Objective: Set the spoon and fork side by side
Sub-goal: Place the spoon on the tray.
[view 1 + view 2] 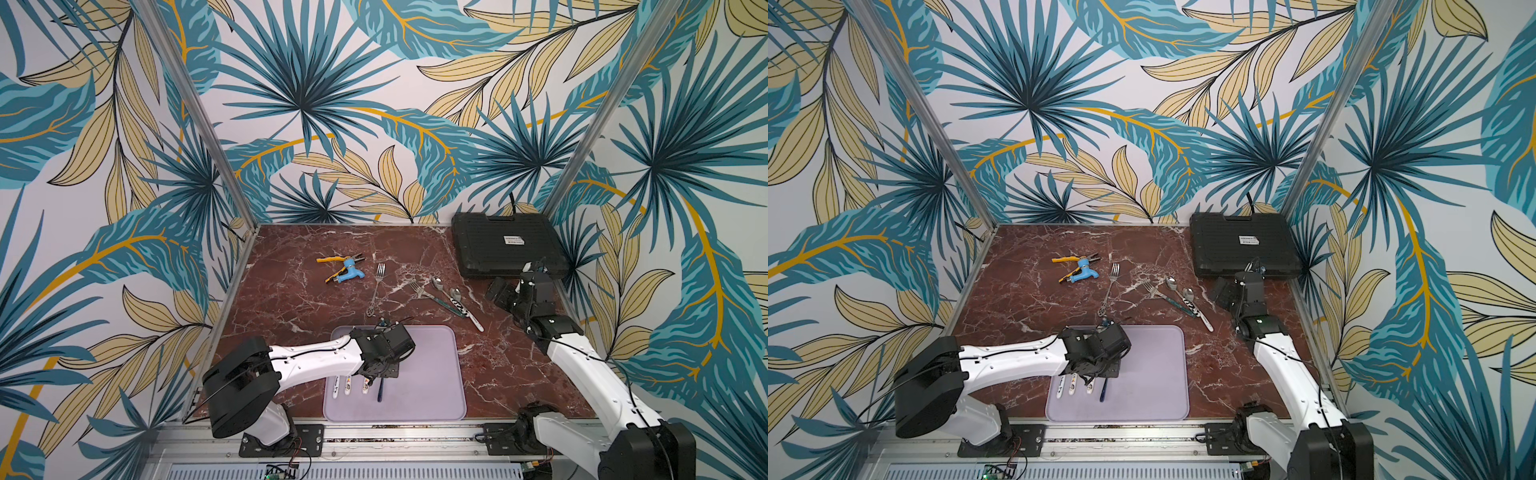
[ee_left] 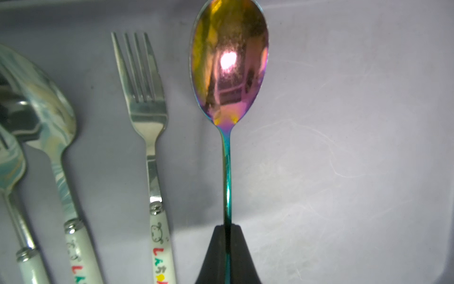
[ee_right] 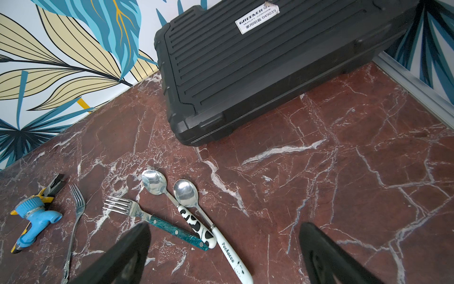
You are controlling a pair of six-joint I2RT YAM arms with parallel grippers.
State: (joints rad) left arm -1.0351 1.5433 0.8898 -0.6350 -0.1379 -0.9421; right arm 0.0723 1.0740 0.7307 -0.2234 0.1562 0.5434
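My left gripper (image 2: pixel 228 228) is shut on the thin handle of a rainbow-tinted spoon (image 2: pixel 228 64), low over the lilac mat (image 1: pixel 432 374); whether the spoon touches the mat I cannot tell. Beside it, parallel and a small gap away, lies a fork (image 2: pixel 147 118) with a white printed handle, tines the same way as the spoon's bowl. In both top views the left gripper (image 1: pixel 384 365) hides the heads; only the handles (image 1: pixel 347 384) and the spoon's dark handle end (image 1: pixel 380 390) show. My right gripper (image 3: pixel 224 233) hangs open and empty over the marble by the black case.
A white-handled spoon and another white-handled fork lie on the mat beyond the fork. On the marble are an ornate fork (image 1: pixel 377 286), a teal-handled fork (image 3: pixel 157 221), a cow-patterned spoon (image 3: pixel 191 218), a white-handled spoon (image 3: pixel 228 248), pliers with a blue tap (image 1: pixel 345 268) and a black case (image 1: pixel 505 243).
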